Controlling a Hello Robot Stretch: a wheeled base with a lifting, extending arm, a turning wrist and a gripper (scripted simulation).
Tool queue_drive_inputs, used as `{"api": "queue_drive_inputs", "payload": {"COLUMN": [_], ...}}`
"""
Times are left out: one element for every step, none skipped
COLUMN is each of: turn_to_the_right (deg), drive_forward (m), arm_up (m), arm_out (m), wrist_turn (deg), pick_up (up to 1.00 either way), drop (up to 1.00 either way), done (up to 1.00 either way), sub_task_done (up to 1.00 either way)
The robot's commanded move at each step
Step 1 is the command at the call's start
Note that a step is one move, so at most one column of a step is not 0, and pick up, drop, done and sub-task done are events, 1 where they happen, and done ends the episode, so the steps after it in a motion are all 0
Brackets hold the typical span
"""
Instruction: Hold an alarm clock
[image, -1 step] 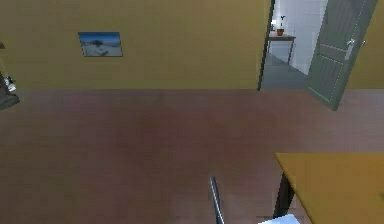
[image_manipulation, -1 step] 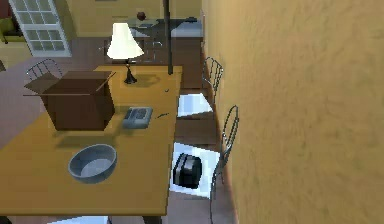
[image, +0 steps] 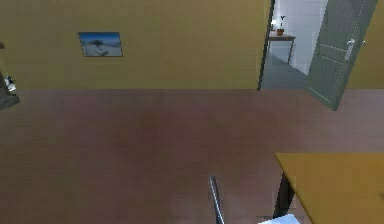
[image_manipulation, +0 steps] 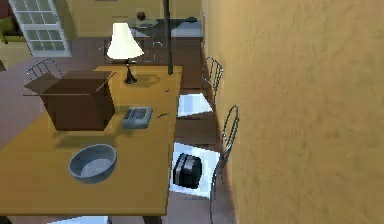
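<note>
A small dark boxy thing (image_manipulation: 187, 170) with a lighter face lies on the white seat of a chair (image_manipulation: 205, 186) beside the wooden table (image_manipulation: 40, 165); I cannot tell from its shape whether it is an alarm clock. A grey flat object (image_manipulation: 138, 117) lies on the table near its middle, with a thin dark stick (image_manipulation: 163, 113) next to it.
The table also carries an open cardboard box (image_manipulation: 72, 100), a blue-grey bowl (image_manipulation: 92, 162) and a white-shaded lamp (image_manipulation: 124, 45). A second chair (image_manipulation: 205, 90) stands by the yellow wall (image_manipulation: 300, 110). Ahead lie bare brown floor (image: 140, 140), the table corner (image: 335, 185), a framed picture (image: 101, 43) and an open door (image: 340, 50).
</note>
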Motion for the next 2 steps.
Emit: {"api": "queue_drive_inputs", "payload": {"turn_to_the_right": [0.0, 0.0], "drive_forward": [0.0, 0.0], "arm_up": [0.0, 0.0], "arm_out": [0.46, 0.0], "wrist_turn": [0.0, 45.0], "pick_up": [0.0, 0.0], "drop": [0.0, 0.0], "done": [0.0, 0.0], "sub_task_done": [0.0, 0.0]}}
